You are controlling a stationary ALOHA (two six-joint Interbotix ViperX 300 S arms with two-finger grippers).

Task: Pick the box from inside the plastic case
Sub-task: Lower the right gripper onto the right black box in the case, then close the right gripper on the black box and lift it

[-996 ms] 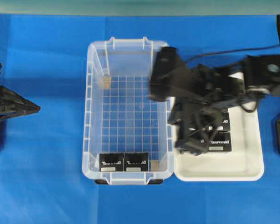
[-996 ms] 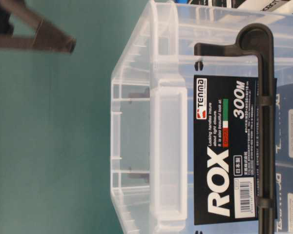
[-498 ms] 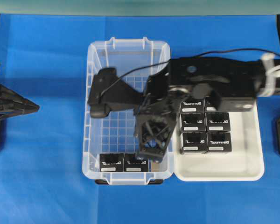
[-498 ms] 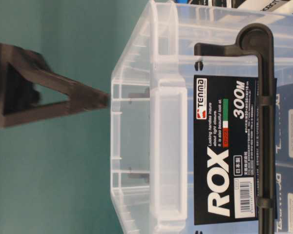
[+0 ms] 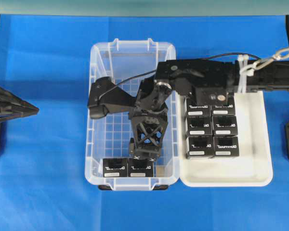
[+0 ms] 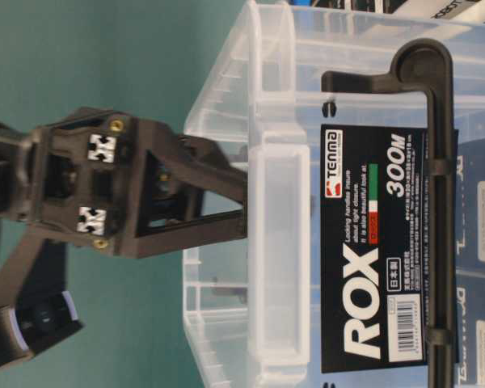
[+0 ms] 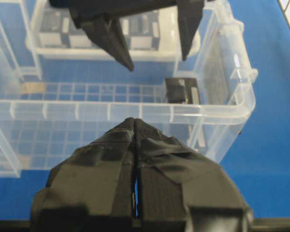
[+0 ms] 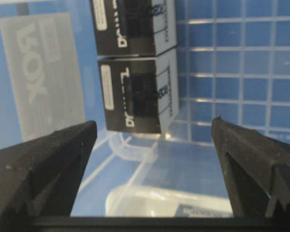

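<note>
The box point(image 5: 141, 168) was found on the grid floor of the plastic case point(image 5: 96, 96), against the near end wall, touching a second identical box point(image 5: 115, 168) on its left. No other boxes were seen in the case. In the right wrist view both boxes point(image 8: 135, 96) were seen side by side ahead of the claw. The right gripper point(image 5: 143, 153) was held inside the case, just above the box, with its jaws spread wide and nothing between them. Beside the case, touching its right wall, a white tray point(image 5: 260, 168) was noted, with at least six like boxes point(image 5: 212, 125) packed in two columns. The left gripper point(image 7: 136, 126) was parked outside the case, its jaws pressed together and empty.
</note>
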